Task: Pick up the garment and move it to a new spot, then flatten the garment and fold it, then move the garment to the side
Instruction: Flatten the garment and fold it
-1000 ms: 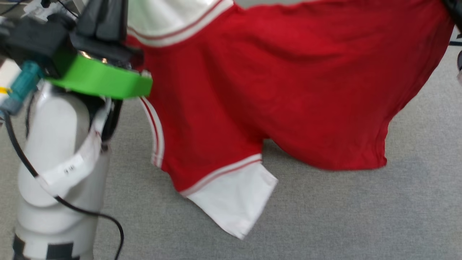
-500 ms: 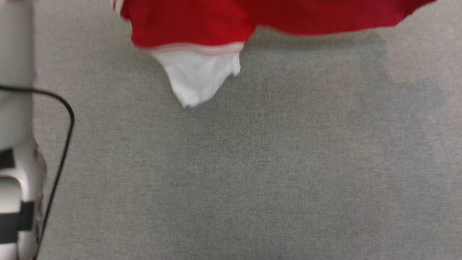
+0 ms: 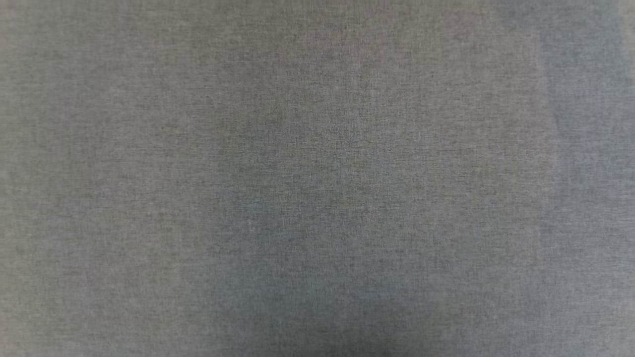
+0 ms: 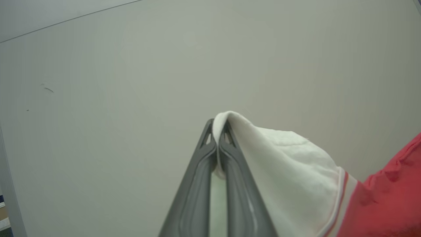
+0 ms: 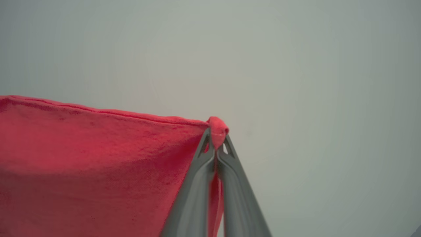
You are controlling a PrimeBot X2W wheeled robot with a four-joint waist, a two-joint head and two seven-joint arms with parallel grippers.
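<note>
Garment aloft, spread between two grips: left end effector clamped on white sleeve tip, right end effector clamped on red edge corner. Two-point hold likely stretches cloth open for flat laydown.

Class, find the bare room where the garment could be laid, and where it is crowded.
The grey surface is bare across the head view, edge to edge. Crowding is at the claws: left claw grips the garment by a white sleeve, right claw by a red corner.
</note>
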